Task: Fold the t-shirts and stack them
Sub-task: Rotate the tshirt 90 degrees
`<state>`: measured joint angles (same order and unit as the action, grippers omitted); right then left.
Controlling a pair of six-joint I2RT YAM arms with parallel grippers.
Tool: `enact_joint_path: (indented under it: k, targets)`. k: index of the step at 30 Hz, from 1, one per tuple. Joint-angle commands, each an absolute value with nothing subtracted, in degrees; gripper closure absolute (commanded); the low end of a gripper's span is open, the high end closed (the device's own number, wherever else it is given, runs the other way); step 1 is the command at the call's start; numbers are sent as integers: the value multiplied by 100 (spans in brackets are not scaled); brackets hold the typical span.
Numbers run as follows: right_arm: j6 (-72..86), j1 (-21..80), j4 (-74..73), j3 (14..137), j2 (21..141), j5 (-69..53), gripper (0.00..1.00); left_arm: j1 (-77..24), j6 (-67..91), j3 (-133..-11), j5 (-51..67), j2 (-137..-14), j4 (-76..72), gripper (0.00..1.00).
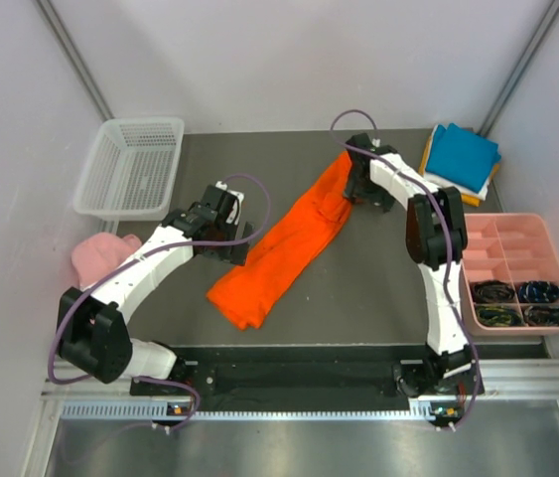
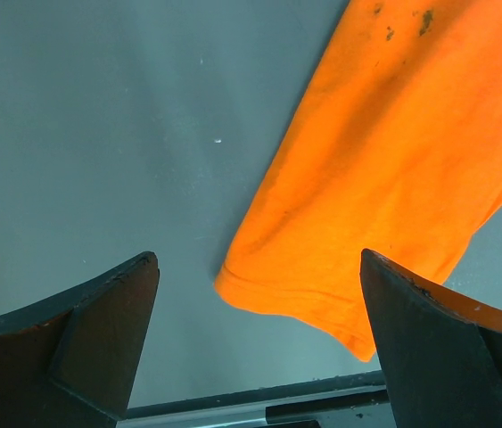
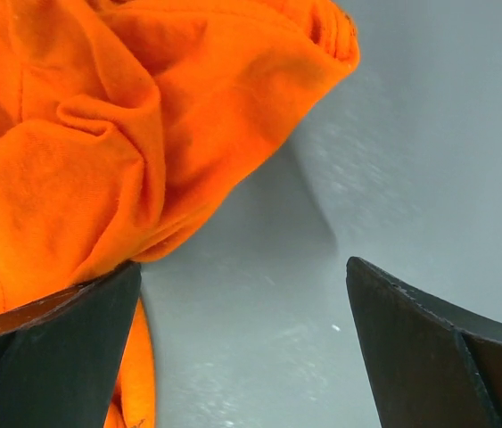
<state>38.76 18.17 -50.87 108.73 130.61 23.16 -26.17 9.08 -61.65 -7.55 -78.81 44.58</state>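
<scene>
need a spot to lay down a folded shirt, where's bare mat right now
Biggest bare patch: near mat between the orange shirt and the right arm. A smaller one along the far edge between the white basket and the shirt's far end. Crowded: far right, around the folded stack and pink tray.

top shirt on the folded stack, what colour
The top shirt is teal blue, top external view.
</scene>
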Motion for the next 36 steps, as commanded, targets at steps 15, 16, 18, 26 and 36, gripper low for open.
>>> enact_joint_path:
  k: [15, 16, 18, 26, 36]
  targets:
    - [2400, 1731, -4676, 13121, 14379, -307, 1, -2575, 1116, -6047, -958, -7664, 4491, 1]
    - [2347, 1731, -4667, 13157, 14388, -412, 1, -2575, 1125, -6038, -949, -7664, 4500, 1]
    - [2285, 1731, -4658, 13192, 14405, -501, 1, -2575, 1134, -6038, -941, -7664, 4491, 1]
    - [2469, 1661, -3903, 11491, 13019, 842, 1, -2575, 1125, -6055, -1343, -7690, 4570, 1]
    - [2663, 1591, -3621, 9283, 10865, 1381, 1, -2593, 1046, -6249, -1354, -7550, 4720, 1]
